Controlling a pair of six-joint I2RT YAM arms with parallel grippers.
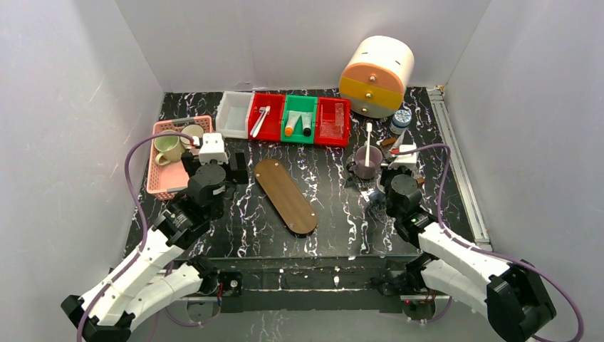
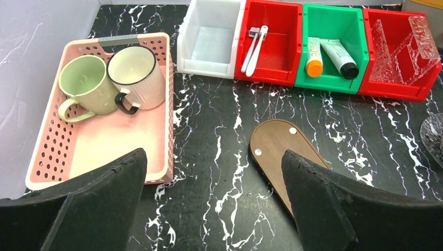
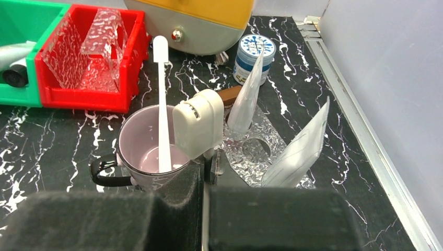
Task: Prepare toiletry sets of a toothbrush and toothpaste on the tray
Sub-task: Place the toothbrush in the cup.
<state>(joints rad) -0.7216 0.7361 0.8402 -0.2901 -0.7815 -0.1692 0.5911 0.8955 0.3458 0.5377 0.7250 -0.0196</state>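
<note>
- Black marbled table inside white walls: the brown oval tray point(image 1: 286, 195) lies slantwise at its middle with no set on it yet.
- Two toothbrushes point(image 2: 254, 44) lie touching in a red bin point(image 2: 271, 73) at the far edge. The orange-capped tube point(image 2: 313, 56) and dark-capped tube point(image 2: 340, 56) lie side by side in the green bin point(image 2: 334, 83) next to it. A third toothbrush point(image 3: 162, 104) stands in a mug point(image 3: 136, 141) toward the far right corner.
- The left fingers point(image 2: 112, 188) are spread wide and hold nothing. They hang between the pink basket point(image 2: 156, 178) and the tray.
- The right fingers point(image 3: 156, 209) are pressed together. A cream block point(image 3: 198, 123) stands just past them; whether they pinch it, I cannot tell.
- Risks, as I judge them:
  - A grab in the red bin could lift both brushes or catch the wall.
  - A round tube could roll off the narrow tray.
  - Pulling the upright brush could tip its mug.
- The left wrist view shows the cap colours and the paired brushes. The right wrist view best shows the cream block and the foil packets point(image 3: 298, 151). Only the top view shows both arms.
</note>
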